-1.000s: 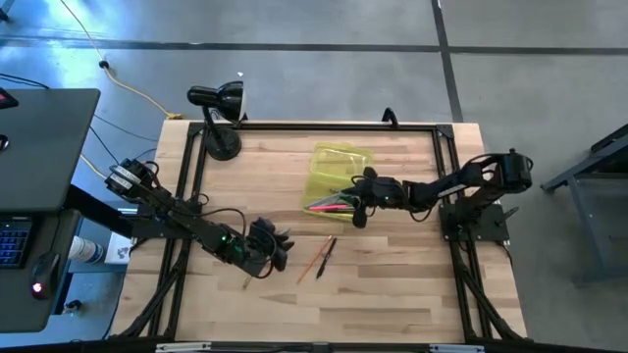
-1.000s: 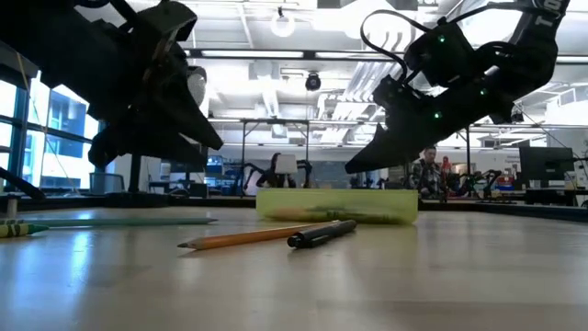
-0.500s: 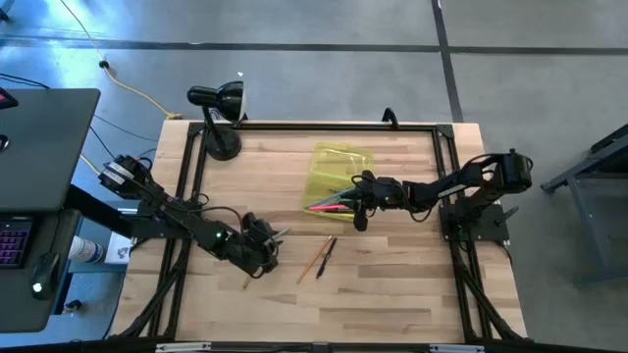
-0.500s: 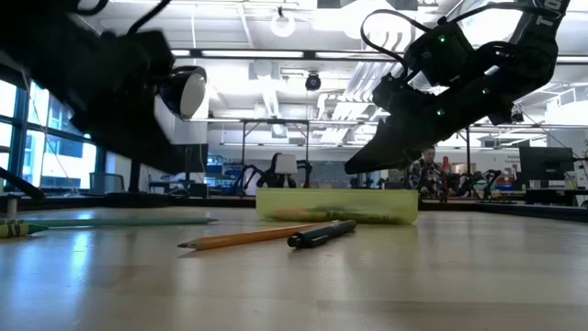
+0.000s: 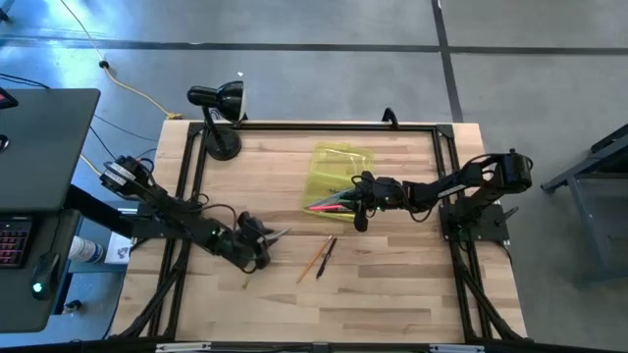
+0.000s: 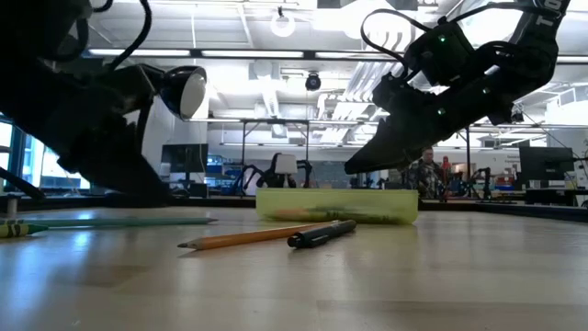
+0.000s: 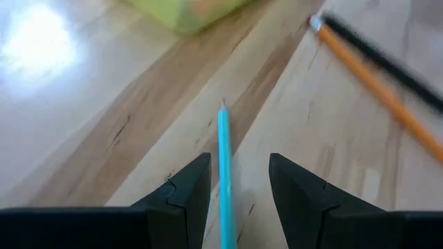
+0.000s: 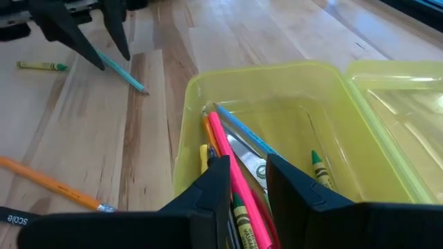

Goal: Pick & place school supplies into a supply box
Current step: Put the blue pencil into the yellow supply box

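Blue is what we find between our left gripper's (image 7: 232,187) dark fingers: a thin blue pencil (image 7: 224,166) lies on the wood in the gap, its long axis running straight out ahead of the wrist, tip toward the supply box (image 7: 190,10). The fingers stand apart on either side of it; we cannot tell whether they touch it. The high view places this gripper (image 5: 257,242) low over the table's (image 5: 392,284) left front part, and there the pale shaft (image 5: 276,233) shows poking out toward the box.

Our right gripper (image 8: 239,176) hovers at the open supply box's (image 8: 277,76) near rim, fingers slightly apart and holding nothing. Its wrist view shows the contents: a pink pen (image 8: 232,162), an orange pencil (image 8: 210,135), a blue one (image 8: 242,131) and green crayons (image 8: 316,166), lying lengthwise along the box. The low view shows only the box's side (image 6: 336,204).

Outside the box, an orange pencil (image 5: 311,260) and a black pen (image 5: 326,257) lie side by side at centre front, slanting diagonally. A yellow-green crayon (image 8: 43,66) lies in front of the left arm, its label too small to read. The black pen carries white lettering (image 8: 12,218) we cannot make out fully.

A black desk lamp (image 5: 218,113) stands at the far left corner.
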Controlling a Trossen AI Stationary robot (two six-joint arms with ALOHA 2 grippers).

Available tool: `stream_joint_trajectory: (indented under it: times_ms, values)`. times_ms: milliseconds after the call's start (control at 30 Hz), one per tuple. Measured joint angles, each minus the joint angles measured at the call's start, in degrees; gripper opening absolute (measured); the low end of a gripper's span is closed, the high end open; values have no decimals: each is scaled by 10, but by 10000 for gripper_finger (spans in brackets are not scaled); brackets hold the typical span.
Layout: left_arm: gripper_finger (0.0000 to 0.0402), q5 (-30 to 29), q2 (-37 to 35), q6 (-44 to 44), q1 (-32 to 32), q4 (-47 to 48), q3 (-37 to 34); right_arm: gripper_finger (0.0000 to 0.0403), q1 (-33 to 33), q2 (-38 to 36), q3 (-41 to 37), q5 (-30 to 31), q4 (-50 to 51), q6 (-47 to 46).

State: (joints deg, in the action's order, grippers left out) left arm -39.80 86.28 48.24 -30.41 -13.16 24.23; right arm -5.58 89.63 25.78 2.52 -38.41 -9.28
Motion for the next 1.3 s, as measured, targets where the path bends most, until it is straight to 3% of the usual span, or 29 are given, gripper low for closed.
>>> stream_joint_trajectory:
  times_ms: [300,833,1067,1300]
  values:
    - [179,-8,20,-15,0,-118,-63,73,0,0,0,-16,-2,-13]
    - [179,-36,137,-15,-1,-258,-66,73,0,0,0,-17,-5,-14]
    - [179,-63,199,33,-1,-285,-63,73,0,0,0,-18,-5,-14]
    - [179,-97,223,9,-22,-288,-62,73,0,0,0,-29,-4,-13]
